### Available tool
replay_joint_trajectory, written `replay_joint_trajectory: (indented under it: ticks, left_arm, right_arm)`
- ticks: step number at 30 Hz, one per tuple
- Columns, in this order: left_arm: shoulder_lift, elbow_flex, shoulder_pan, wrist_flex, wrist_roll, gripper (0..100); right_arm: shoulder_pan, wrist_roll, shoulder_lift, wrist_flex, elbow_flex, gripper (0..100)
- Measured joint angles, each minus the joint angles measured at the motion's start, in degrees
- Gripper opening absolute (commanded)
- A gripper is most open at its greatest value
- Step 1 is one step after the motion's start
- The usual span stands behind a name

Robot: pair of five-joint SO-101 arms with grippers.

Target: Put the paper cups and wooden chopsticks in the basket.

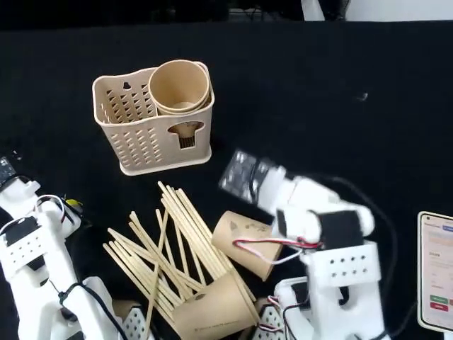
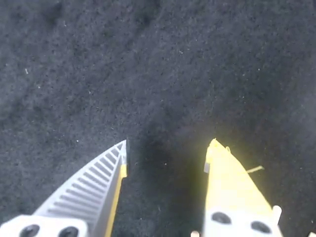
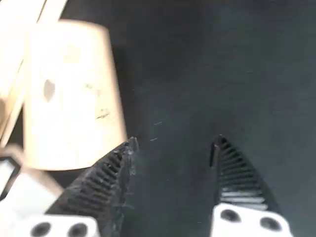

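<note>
End effectors point(image 2: 165, 158) point(image 3: 173, 148) two, basket point(image 1: 145, 142) one

No readable text, number or sign anywhere. Small dark marks printed on the side of the lying paper cup point(image 1: 249, 239), too tiny to make out. Lines and coloured buttons on the phone screen point(image 1: 435, 269), likewise illegible.
</note>
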Motion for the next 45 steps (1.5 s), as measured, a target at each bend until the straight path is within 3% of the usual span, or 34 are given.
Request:
replay_joint_trajectory:
  ticks: [10,16,24,35,37,40,45]
  left_arm:
    - [0.0,0.0,0.0,0.0,0.0,26]
    - [0.0,0.0,0.0,0.0,0.0,26]
    - [0.0,0.0,0.0,0.0,0.0,26]
    - [0.0,0.0,0.0,-1.4,0.0,26]
    - [0.0,0.0,0.0,-1.5,0.0,26]
    - [0.0,0.0,0.0,-1.5,0.0,26]
    - [0.0,0.0,0.0,-1.5,0.0,26]
  right_arm:
    - [2.4,22.0,-1.4,5.4,6.2,25.3]
    - [5.1,25.1,-1.4,9.7,0.4,25.3]
    - [1.8,31.1,-1.4,13.4,2.7,25.3]
    - [-10.0,23.8,-2.3,11.9,5.0,24.1]
    - [-10.5,21.1,-1.5,10.5,5.4,18.6]
    - [-10.9,17.3,-1.5,5.8,6.8,2.4]
    - [-10.6,10.7,-1.5,-1.0,10.0,1.3]
